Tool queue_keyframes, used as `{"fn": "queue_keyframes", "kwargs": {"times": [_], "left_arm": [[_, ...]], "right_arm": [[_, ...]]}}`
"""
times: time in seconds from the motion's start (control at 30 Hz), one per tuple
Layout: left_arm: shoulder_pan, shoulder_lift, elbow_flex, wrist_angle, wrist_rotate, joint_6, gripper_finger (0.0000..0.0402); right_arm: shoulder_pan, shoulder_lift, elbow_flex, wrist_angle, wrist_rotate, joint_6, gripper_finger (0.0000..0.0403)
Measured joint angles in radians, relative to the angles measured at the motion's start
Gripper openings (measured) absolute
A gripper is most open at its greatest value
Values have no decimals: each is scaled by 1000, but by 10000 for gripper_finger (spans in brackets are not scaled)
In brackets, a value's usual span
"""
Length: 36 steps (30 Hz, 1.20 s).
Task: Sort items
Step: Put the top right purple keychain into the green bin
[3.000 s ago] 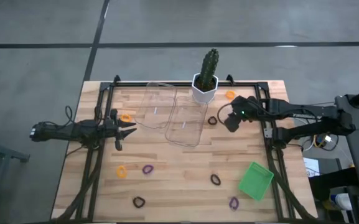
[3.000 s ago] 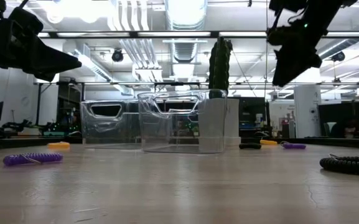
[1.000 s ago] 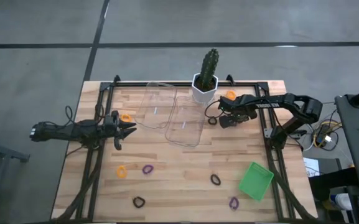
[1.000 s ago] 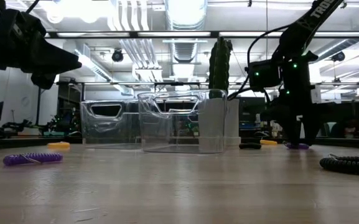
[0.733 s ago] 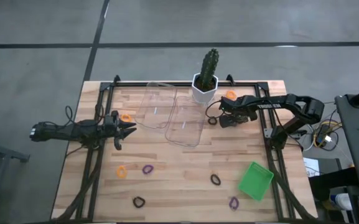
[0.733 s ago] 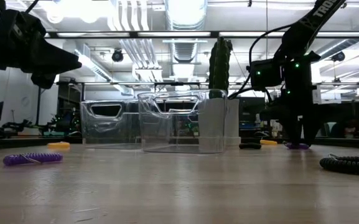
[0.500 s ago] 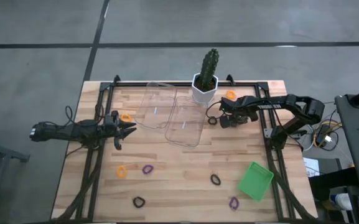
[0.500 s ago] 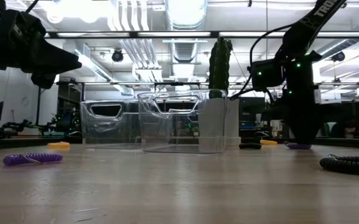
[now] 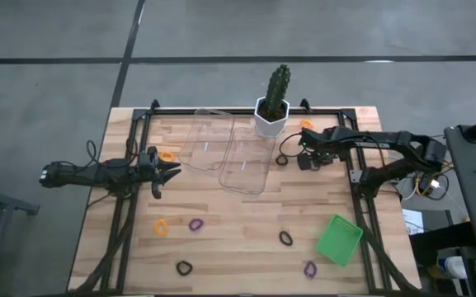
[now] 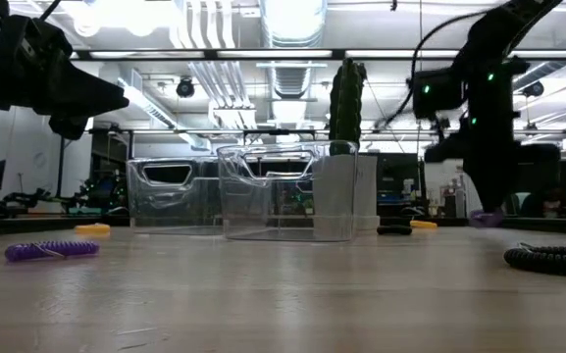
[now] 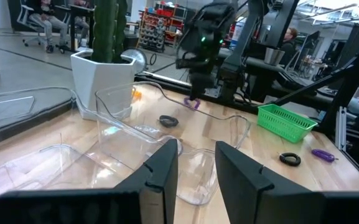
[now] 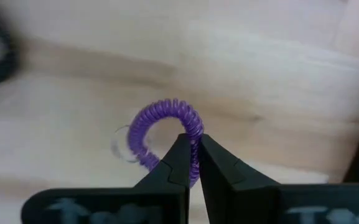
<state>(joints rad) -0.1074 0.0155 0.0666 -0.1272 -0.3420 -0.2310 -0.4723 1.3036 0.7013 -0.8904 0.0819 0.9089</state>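
Purple loop [image 12: 165,132] hangs pinched in the right end effector [image 12: 191,163], off the table [image 9: 221,231].

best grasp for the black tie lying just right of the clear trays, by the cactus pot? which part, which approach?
Pinch one strand of the black tie, not the whole ring: it looks flat on the wood, thin coil, open centre. Come straight down, one finger inside the loop and one outside, likely on its right side, away from the clear tray. The right tool already holds the purple tie by one strand this way.
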Motion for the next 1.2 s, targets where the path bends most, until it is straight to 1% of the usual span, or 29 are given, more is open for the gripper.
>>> {"fn": "queue_keyframes", "kwargs": {"times": [0.1, 0.27, 0.37, 0.5, 0.63, 0.73, 0.87, 1.07, 1.2], "left_arm": [[0, 0, 0, 0, 0, 0, 101], [0, 0, 0, 0, 0, 0, 101], [0, 0, 0, 0, 0, 0, 101], [0, 0, 0, 0, 0, -1, 101], [0, 0, 0, 0, 0, -1, 101], [0, 0, 0, 0, 0, -11, 101], [0, 0, 0, 0, 0, -16, 101], [0, 0, -1, 0, 0, -17, 101], [0, 0, -1, 0, 0, -17, 101]], "right_arm": [[27, -95, 0, -1, -74, -4, 14], [93, -257, 2, 0, -259, -21, 13], [156, -344, 3, -3, -354, 29, 13], [273, -436, 3, -37, -412, 145, 13], [425, -501, 3, -57, -459, 252, 13], [551, -529, 4, -57, -487, 363, 13], [729, -535, 4, -73, -488, 545, 13], [997, -502, 5, -117, -499, 829, 13], [1138, -463, 5, -126, -500, 998, 13]]}}
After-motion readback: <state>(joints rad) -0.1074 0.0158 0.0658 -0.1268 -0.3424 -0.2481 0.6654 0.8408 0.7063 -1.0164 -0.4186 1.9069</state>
